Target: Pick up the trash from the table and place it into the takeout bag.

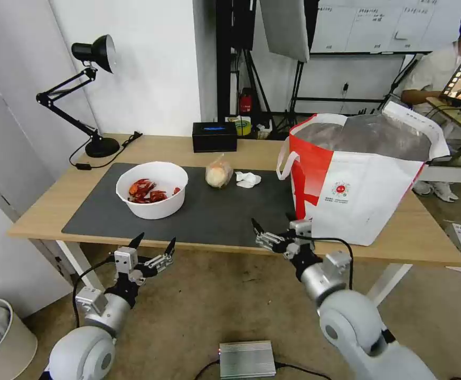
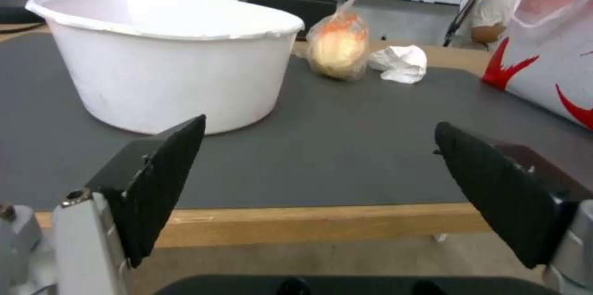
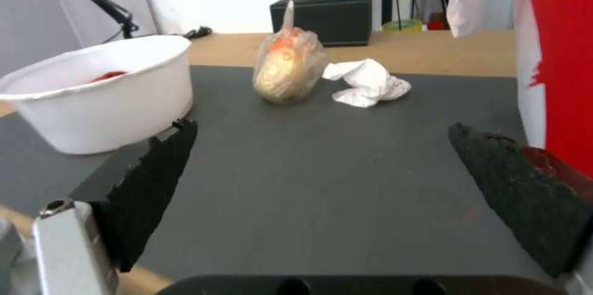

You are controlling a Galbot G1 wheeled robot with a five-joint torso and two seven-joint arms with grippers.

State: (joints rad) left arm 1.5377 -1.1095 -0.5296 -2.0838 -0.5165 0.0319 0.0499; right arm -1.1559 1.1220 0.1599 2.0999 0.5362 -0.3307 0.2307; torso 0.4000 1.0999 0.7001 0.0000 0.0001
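White bowl (image 1: 152,189) with red shells (image 1: 144,191) on the dark mat (image 1: 225,211), left side. Bagged bun (image 1: 218,173) and crumpled tissue (image 1: 248,179) side by side further back, apart from the bowl. Big takeout bag (image 1: 357,179) on the right end of the table (image 1: 431,232), top wide open. No clamshell tray anywhere.

Left gripper (image 1: 152,247) just off the near table edge, in front of the bowl, jaws wide apart, holding nothing. Right gripper (image 1: 273,227) at the near edge beside the bag, jaws apart too, empty.

Possible trouble: tipping the bowl, spilling shells. Squashing the soft bun. Bumping the bag's strap (image 1: 284,158) or wall going in.

Black box (image 1: 214,136) and desk lamp (image 1: 82,89) at the back, well away.
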